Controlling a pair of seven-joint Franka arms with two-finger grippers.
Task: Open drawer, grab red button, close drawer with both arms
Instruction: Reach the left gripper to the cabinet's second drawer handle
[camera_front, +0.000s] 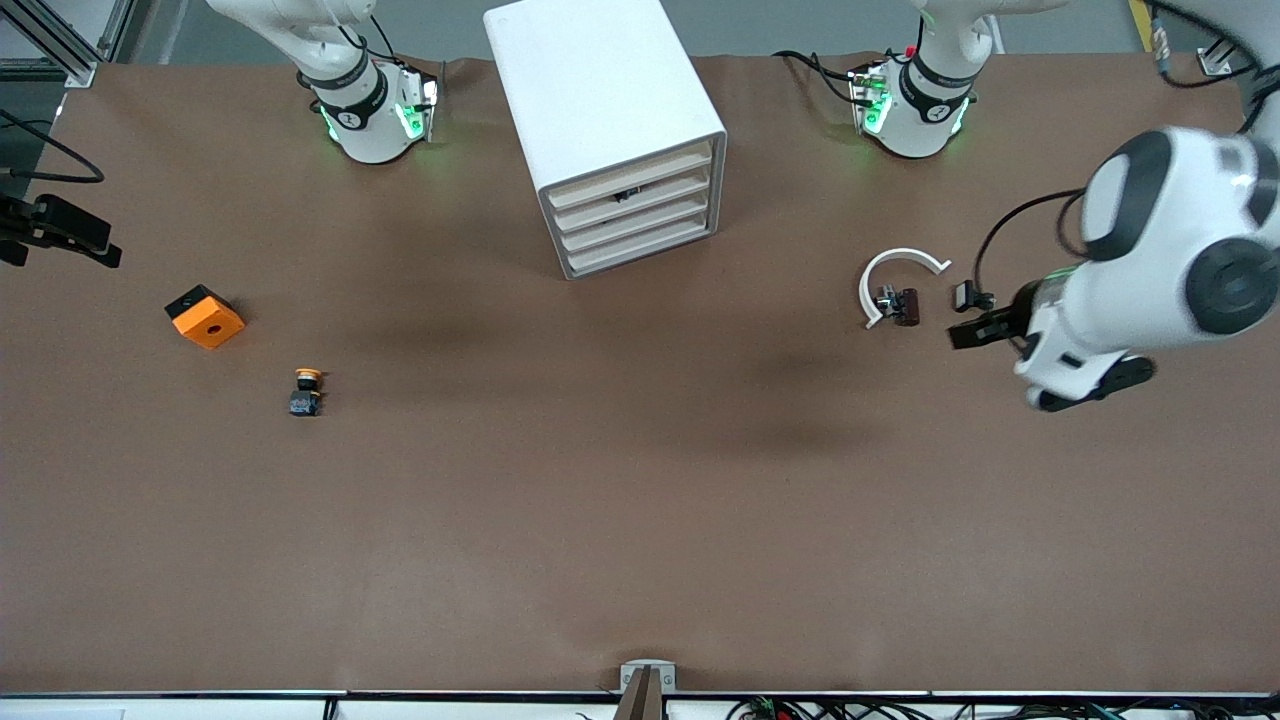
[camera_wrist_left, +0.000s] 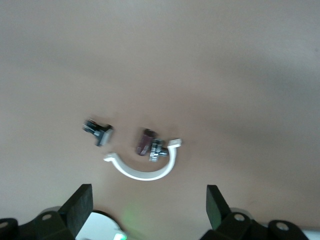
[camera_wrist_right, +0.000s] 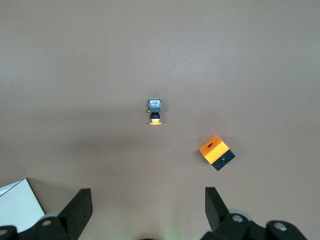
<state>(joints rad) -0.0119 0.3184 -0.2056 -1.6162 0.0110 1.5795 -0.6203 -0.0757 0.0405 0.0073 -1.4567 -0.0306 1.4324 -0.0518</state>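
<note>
The white cabinet (camera_front: 600, 110) stands between the arms' bases. Its four cream-fronted drawers (camera_front: 635, 215) all look pushed in, with a small dark spot at the top one's front. The red-capped button is not in view. My left gripper (camera_wrist_left: 148, 197) is open and empty, up in the air over the table at the left arm's end, beside a white C-shaped clip (camera_wrist_left: 145, 170). The left arm's hand (camera_front: 1060, 330) shows large in the front view. My right gripper (camera_wrist_right: 148, 200) is open and empty, high over the table near the yellow-capped button (camera_wrist_right: 155, 112). It is at the left edge of the front view.
The yellow-capped button (camera_front: 306, 391) and an orange cube (camera_front: 205, 316) lie toward the right arm's end. The white clip (camera_front: 895, 268) holds a maroon and metal piece (camera_front: 905, 305), with a small dark part (camera_front: 965, 294) beside it. A cabinet corner (camera_wrist_right: 17, 205) shows in the right wrist view.
</note>
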